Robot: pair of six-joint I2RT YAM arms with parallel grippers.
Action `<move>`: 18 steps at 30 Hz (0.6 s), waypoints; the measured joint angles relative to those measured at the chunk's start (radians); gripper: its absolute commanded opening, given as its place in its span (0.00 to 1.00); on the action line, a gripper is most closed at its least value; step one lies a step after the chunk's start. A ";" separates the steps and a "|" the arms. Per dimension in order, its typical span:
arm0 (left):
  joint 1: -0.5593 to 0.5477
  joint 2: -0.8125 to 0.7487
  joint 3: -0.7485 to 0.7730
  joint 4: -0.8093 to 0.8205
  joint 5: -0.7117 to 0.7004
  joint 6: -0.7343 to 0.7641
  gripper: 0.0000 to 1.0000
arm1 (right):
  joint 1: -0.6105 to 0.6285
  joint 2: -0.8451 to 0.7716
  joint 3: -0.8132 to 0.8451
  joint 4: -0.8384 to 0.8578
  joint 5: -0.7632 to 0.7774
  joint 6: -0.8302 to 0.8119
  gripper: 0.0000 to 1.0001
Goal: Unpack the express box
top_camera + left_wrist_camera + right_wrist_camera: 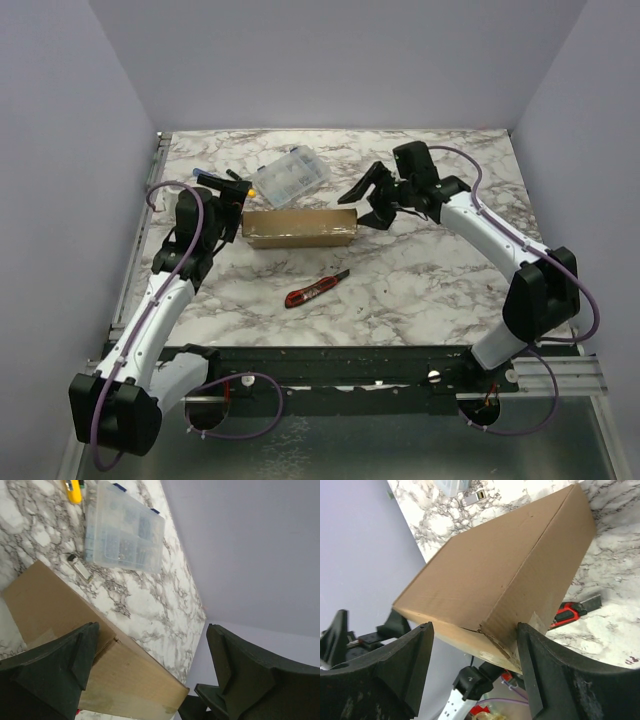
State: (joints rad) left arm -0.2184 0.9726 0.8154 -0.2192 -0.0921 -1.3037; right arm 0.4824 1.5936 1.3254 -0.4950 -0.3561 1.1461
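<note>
The closed express box [300, 227] sits on the marble table [420, 280], just above the centre of the overhead frame, flanked by two robot arms. The left gripper [233, 203] hovers at the box's left end with its fingers [50, 675] spread wide, the cardboard showing between them in the wrist view. The right gripper [360, 203] faces the right end, fingers [570, 680] likewise spread on either side of the box's corner; whether they touch it cannot be told. A clear plastic compartment case [290, 175] lies just above the box, and a red utility knife [316, 289] lies below it, apart.
</note>
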 measured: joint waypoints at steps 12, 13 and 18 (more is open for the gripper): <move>0.000 0.059 -0.040 0.010 -0.062 -0.090 0.99 | -0.051 0.127 0.114 0.053 -0.026 0.055 0.76; 0.000 0.061 -0.040 0.011 -0.064 -0.090 0.99 | -0.054 0.134 0.120 0.061 -0.029 0.058 0.77; 0.000 0.099 -0.034 0.011 -0.069 -0.055 0.99 | -0.066 0.174 0.151 0.107 -0.050 0.052 0.83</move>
State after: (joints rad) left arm -0.2180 1.0718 0.7811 -0.2077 -0.1608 -1.3582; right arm 0.4168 1.7676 1.4769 -0.3882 -0.4061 1.1984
